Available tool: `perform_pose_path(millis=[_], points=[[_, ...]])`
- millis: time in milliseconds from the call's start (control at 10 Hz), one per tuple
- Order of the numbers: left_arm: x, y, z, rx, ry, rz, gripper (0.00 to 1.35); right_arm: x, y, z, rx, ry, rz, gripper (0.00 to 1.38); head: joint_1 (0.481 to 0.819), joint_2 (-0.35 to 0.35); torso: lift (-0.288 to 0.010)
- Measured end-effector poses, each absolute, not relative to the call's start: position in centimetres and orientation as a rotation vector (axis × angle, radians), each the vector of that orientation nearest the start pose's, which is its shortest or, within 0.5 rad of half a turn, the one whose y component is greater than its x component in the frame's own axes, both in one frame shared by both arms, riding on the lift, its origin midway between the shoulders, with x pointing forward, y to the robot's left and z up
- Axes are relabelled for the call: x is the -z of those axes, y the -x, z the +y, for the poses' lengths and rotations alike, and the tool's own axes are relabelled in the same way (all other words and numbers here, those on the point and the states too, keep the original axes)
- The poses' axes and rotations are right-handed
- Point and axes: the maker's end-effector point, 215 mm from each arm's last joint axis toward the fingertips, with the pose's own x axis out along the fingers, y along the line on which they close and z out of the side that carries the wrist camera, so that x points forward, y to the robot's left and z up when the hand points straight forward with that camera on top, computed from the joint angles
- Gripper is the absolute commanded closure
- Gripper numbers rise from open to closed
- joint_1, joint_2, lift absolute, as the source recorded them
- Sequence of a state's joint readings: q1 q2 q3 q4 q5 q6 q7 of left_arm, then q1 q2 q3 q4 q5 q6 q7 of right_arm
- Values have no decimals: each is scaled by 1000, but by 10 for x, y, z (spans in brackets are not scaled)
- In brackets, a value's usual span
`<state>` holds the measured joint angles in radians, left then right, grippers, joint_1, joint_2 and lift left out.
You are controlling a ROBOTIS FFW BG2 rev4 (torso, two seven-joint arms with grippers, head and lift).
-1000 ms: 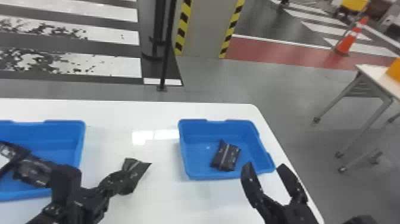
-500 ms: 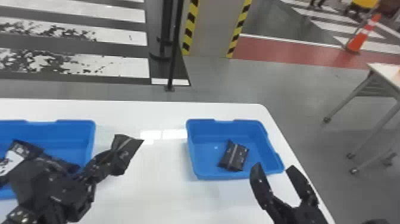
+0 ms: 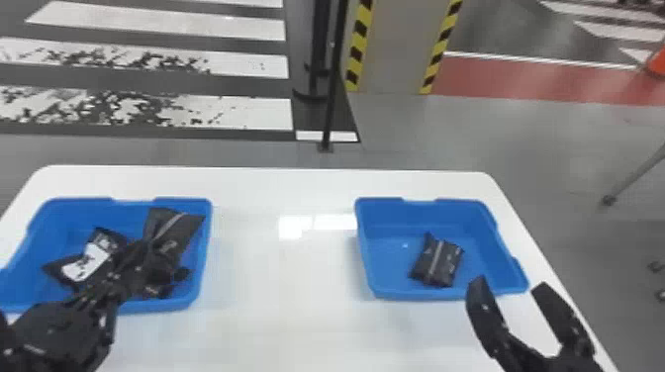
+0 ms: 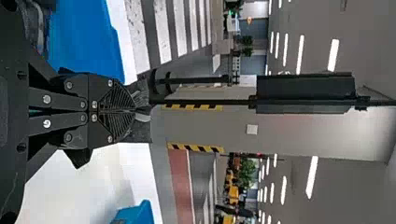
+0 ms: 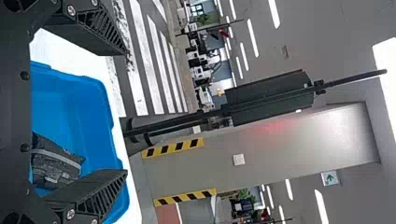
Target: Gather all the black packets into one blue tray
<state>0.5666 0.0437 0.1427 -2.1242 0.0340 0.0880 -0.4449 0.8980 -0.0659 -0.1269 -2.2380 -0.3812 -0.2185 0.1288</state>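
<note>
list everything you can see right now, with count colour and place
trays: two, blue, left and right on the table; left, right
labelled packet: one, black with white label, in left tray; any more under the gripper can't be told
held packet: one, black, over left tray
loose packet: one, black, in right tray
table: one, white, front
stand: at least one, black, behind table
pillar: one, grey, yellow-black edges, behind
crosswalk: white stripes, far left
floor strip: one, red, far right
cone: one, orange, right edge
ceiling lights: several, white, overhead
left gripper: one, black, shut on held packet
right gripper: one, black, open by right tray
</note>
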Motion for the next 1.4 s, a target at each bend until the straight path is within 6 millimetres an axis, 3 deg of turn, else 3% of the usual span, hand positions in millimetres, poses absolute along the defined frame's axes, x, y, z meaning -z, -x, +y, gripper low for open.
perform_pose_path(millis=[300,600,700,800,900,1200,1400], points=[[362,-408,310,184,-184,151,1219,311,-332,-277,-19,-236,-16,121,695,35,-110],[379,-413,365,100,-285,162,1217,312,-332,-276,-21,-240,-16,121,695,129,-110],[391,-416,377,79,-307,170,983,312,-332,-275,-22,-241,-16,121,695,153,-110],[402,-418,386,59,-306,174,450,313,-332,-275,-22,-242,-15,121,695,169,-110],[410,-420,389,47,-284,163,51,313,-333,-275,-22,-244,-15,121,695,174,-110],[408,-427,365,77,-193,110,174,313,-333,-274,-23,-246,-16,119,695,140,-110],[387,-425,342,112,-148,35,174,311,-334,-272,-29,-244,-20,117,695,106,-110]])
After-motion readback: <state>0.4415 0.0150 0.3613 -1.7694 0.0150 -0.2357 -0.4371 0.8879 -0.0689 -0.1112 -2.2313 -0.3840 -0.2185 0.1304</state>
